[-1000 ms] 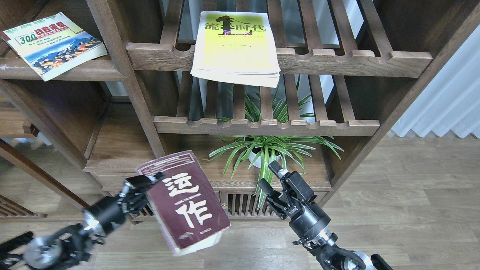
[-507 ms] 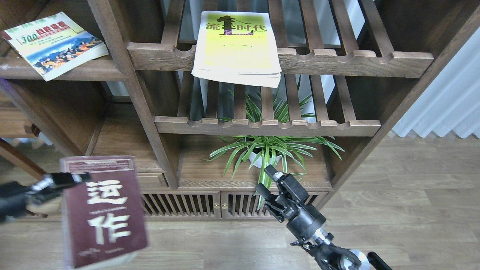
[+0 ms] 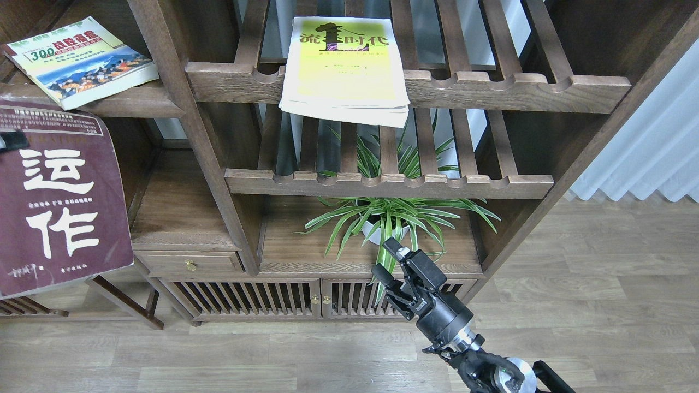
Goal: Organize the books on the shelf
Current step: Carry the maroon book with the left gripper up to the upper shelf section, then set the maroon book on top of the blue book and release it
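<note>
At the bottom edge right of the middle, the right gripper points up toward the shelving with its two fingers a small way apart; it holds nothing and touches nothing. Its arm is cut off by the bottom edge. Just behind it stands the green plant in a white pot, which the leaves mostly hide.

At the left edge, the maroon book with big white characters is raised in front of the lower left compartment, cover toward the camera and slightly tilted. Its left side is cut off by the frame. Only a small dark piece of the left gripper shows at the book's upper left, so I cannot tell how its fingers stand.

Farther back, at the top left corner, the "300" book lies flat on the solid shelf, one corner over the front edge. At the top middle, the yellow-green book lies on the slatted rack and hangs over its scalloped rail.
</note>
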